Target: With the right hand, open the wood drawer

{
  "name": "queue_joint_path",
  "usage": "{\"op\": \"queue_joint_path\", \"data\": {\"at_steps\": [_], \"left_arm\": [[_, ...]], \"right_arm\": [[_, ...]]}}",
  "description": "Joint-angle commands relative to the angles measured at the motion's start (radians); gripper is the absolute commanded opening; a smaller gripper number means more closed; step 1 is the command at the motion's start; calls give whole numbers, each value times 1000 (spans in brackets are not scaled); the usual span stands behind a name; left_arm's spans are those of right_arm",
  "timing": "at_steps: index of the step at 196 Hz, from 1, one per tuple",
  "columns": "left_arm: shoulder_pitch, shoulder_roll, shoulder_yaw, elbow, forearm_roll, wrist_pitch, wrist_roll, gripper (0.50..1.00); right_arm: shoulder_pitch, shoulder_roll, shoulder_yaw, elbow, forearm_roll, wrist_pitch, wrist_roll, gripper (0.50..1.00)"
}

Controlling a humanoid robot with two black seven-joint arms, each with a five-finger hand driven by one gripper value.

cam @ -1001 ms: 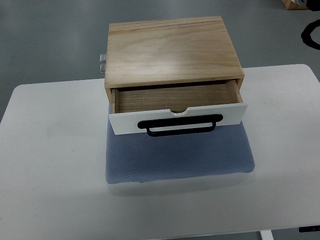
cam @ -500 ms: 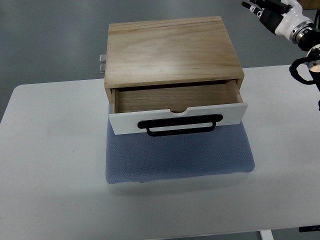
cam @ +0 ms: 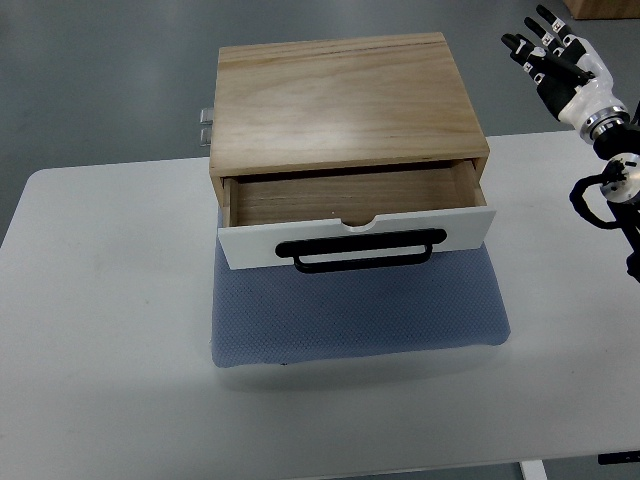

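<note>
A light wooden box (cam: 345,100) stands on a blue-grey mat (cam: 355,310) on the white table (cam: 100,330). Its drawer (cam: 350,200) is pulled partly out toward me, showing a bare wooden inside. The drawer front is white (cam: 250,245) with a black bar handle (cam: 362,250). My right hand (cam: 555,55) hovers at the upper right, beyond the table's far edge and to the right of the box, fingers spread and holding nothing. Its forearm (cam: 605,160) runs down along the right edge. The hand is well apart from the handle.
A small metal fitting (cam: 204,125) sticks out from the box's left side. Grey floor lies past the table's far edge. A brown object (cam: 605,8) shows at the top right corner.
The right arm has come into view from the right edge; the hand has dropped lower and nearer the table since the earlier pictures. The drawer and box have not moved.
</note>
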Motion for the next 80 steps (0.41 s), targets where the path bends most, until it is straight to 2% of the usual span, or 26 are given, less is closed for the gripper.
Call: {"op": "queue_joint_path", "data": {"at_steps": [1, 80], "left_arm": [[0, 0, 0, 1, 0, 0, 0, 1000], [0, 0, 0, 0, 0, 0, 0, 1000]], "right_arm": [[-26, 29, -3, -1, 1, -4, 2, 944], [-92, 76, 3, -50, 4, -6, 18, 944]]}}
